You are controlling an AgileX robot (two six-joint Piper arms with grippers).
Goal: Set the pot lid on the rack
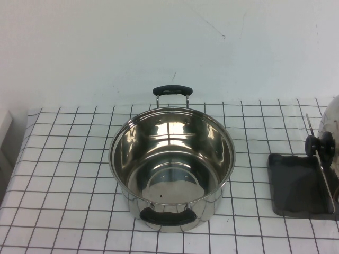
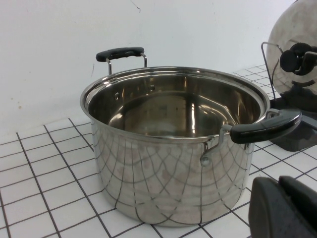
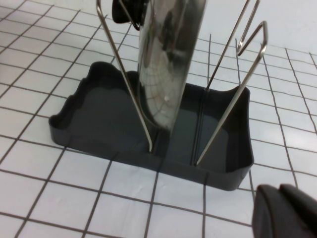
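The shiny steel pot lid (image 1: 332,124) with its black knob (image 1: 319,144) stands on edge in the rack (image 1: 296,182), a dark grey tray with a wire frame (image 1: 320,159), at the table's right edge. The right wrist view shows the lid (image 3: 166,59) upright between the wires (image 3: 126,84) in the tray (image 3: 99,119). My right gripper (image 3: 280,187) is shut and empty, just in front of the rack. My left gripper (image 2: 279,181) is shut and empty, beside the pot. The lid (image 2: 287,29) and the rack (image 2: 297,136) show behind it. Neither gripper shows in the high view.
A deep steel pot (image 1: 172,159) with two black handles stands open in the middle of the white gridded table (image 1: 63,174); it also fills the left wrist view (image 2: 173,148). A white wall runs along the back.
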